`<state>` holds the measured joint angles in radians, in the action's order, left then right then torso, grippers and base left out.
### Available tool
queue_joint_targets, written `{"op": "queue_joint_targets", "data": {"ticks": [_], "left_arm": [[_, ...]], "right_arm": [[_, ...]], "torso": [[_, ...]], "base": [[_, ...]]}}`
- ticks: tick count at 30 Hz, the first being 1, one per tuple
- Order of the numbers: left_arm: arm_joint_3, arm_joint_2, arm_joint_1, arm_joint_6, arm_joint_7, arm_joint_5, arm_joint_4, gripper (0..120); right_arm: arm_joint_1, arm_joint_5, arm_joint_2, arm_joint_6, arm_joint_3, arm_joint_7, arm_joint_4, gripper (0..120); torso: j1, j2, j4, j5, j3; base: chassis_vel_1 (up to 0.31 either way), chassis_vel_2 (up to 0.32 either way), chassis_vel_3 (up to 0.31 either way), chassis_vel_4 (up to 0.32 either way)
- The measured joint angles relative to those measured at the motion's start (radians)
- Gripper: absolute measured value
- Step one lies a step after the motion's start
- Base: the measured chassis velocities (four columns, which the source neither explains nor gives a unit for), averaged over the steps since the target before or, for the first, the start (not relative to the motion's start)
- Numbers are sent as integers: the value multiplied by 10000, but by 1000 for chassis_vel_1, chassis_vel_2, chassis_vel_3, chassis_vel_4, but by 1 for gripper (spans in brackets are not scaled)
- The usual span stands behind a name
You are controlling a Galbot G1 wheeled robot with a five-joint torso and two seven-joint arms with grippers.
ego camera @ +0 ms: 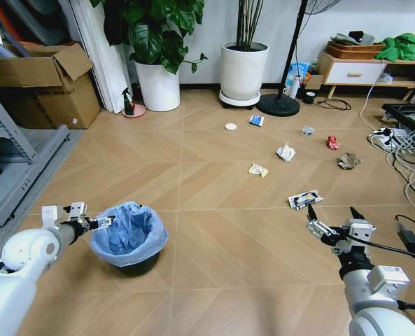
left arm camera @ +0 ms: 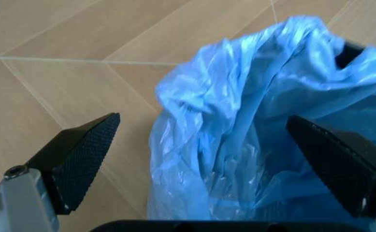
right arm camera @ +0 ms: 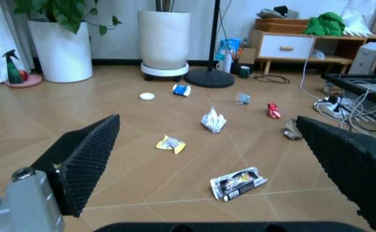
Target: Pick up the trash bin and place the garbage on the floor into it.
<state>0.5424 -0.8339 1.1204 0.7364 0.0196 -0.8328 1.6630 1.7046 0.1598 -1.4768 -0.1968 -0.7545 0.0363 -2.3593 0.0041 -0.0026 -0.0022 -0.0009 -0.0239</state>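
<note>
The trash bin (ego camera: 128,238), black with a crinkled light-blue bag (left arm camera: 259,125), stands on the floor (ego camera: 214,266) at the lower left. My left gripper (ego camera: 101,222) is open at its left rim, one finger (left arm camera: 78,154) outside the rim and the other over the bag. My right gripper (ego camera: 312,222) hangs open at the lower right, just short of a black-white carton (ego camera: 305,199) (right arm camera: 238,182). More garbage lies beyond: a yellow wrapper (ego camera: 257,169) (right arm camera: 170,144), crumpled white paper (ego camera: 285,152) (right arm camera: 213,120), a red can (ego camera: 332,143) (right arm camera: 274,110), brown paper (ego camera: 348,161), a blue wrapper (ego camera: 256,120) (right arm camera: 181,90), a white lid (ego camera: 230,127) (right arm camera: 147,96).
Two white plant pots (ego camera: 158,85) (ego camera: 243,70) and a fan stand base (ego camera: 278,104) line the back wall. A green spray bottle (ego camera: 128,101) stands by the left pot. Metal shelving (ego camera: 11,161) and cardboard boxes (ego camera: 46,84) are at left; cables and a power strip (ego camera: 396,143) at right.
</note>
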Motion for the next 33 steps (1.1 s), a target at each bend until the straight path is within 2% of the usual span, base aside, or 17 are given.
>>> {"op": "queue_joint_targets", "data": {"ticks": [4,18,22,23,25,28,30,32,33], "left_arm": [[-72,-33,-65,-3,-358,398,-240,100],[-536,-285,-700,-8,-547,649,-1145,99],[-614,-295,-721,-9,-624,811,-1247,92],[-655,-311,-732,-9,-627,873,-1290,86],[-682,-319,-735,-9,-628,909,-1314,82],[-738,-332,-737,-9,-651,1032,-1336,68],[-743,-334,-738,-9,-658,1038,-1336,64],[-751,-343,-743,-9,-671,1044,-1336,52],[-751,-343,-743,-9,-671,1044,-1336,52]], "right_arm": [[27,183,-17,-19,9,35,1,100],[-3,257,-37,-52,-9,73,95,100],[-11,265,-39,-52,-23,81,129,100],[-22,268,-45,-52,-23,84,142,100],[-30,269,-47,-52,-19,86,147,100],[-42,269,-53,-51,-5,91,157,100],[-41,269,-54,-51,-4,91,161,100],[-37,268,-54,-48,-7,92,178,100],[-37,268,-54,-48,-7,92,178,100]], "torso": [[0,0,0,1,0],[0,0,-1,0,0],[0,0,0,1,0],[0,0,0,1,0],[0,0,-1,1,0],[0,0,0,1,0],[0,0,0,1,0],[0,0,0,1,1],[0,0,0,1,1]], "base": [[0,0,0,0],[0,0,0,0],[0,0,0,0],[0,0,0,0],[0,0,0,0],[0,0,0,0],[0,0,0,0],[0,0,0,0],[0,0,0,0]]}}
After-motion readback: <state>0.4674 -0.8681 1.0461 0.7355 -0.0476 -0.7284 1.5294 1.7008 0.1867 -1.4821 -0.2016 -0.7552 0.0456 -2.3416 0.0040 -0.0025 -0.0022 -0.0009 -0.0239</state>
